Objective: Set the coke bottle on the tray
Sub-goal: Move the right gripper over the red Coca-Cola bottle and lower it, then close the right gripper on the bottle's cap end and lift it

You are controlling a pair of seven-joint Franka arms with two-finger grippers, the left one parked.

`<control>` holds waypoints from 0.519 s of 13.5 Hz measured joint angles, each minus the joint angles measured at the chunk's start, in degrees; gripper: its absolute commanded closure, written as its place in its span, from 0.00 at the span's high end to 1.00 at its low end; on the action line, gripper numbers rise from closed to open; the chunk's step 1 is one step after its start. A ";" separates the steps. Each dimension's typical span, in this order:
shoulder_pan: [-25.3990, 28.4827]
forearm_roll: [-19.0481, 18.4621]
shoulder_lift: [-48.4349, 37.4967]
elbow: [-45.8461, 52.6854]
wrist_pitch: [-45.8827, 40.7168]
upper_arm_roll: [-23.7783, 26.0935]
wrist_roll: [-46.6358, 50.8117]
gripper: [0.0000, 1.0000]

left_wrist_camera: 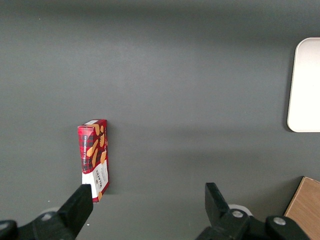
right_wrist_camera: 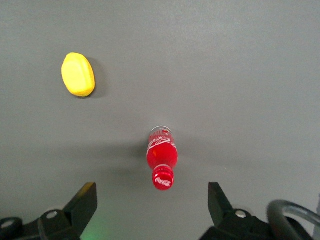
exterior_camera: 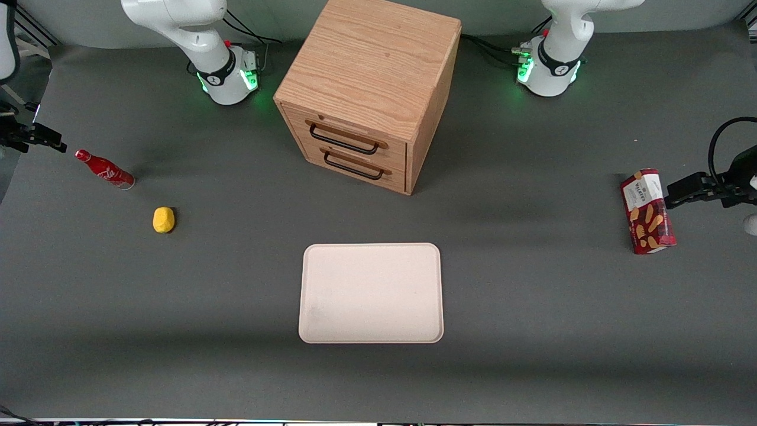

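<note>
The coke bottle [exterior_camera: 104, 169] stands upright on the grey table [exterior_camera: 532, 331] toward the working arm's end, well apart from the tray [exterior_camera: 371, 293], which lies nearer the front camera than the wooden drawer cabinet [exterior_camera: 369, 89]. Taking the tray as the clock's centre in the front view, the bottle sits at about ten o'clock, with the yellow lump [exterior_camera: 164, 219] near it and a little nearer the camera. The gripper [right_wrist_camera: 152, 202] hovers above the bottle with its fingers spread wide and nothing between them; in the right wrist view the red cap points up at the lens, roughly midway between the two fingertips. The bottle is slim and tall, so the likeliest trouble is a finger clipping the neck on the way down and toppling it, after which it could roll off. A grip taken too high on the narrow neck might let it swing or slip during the long carry, and setting it down tilted on the tray could tip it over.
</note>
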 measured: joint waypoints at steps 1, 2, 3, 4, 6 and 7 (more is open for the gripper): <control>0.00 0.00 0.26 -1.64 2.14 -0.43 0.00 0.98; 0.00 0.00 0.37 -3.24 3.95 -0.79 0.00 0.98; 0.00 0.00 0.39 -4.57 5.18 -1.04 0.00 0.98; 0.00 0.00 0.39 -5.50 5.72 -1.18 0.00 0.98; 0.00 0.00 0.40 -6.67 6.56 -1.36 0.00 0.98; 0.01 -0.03 0.41 -7.24 7.30 -1.68 -0.12 0.98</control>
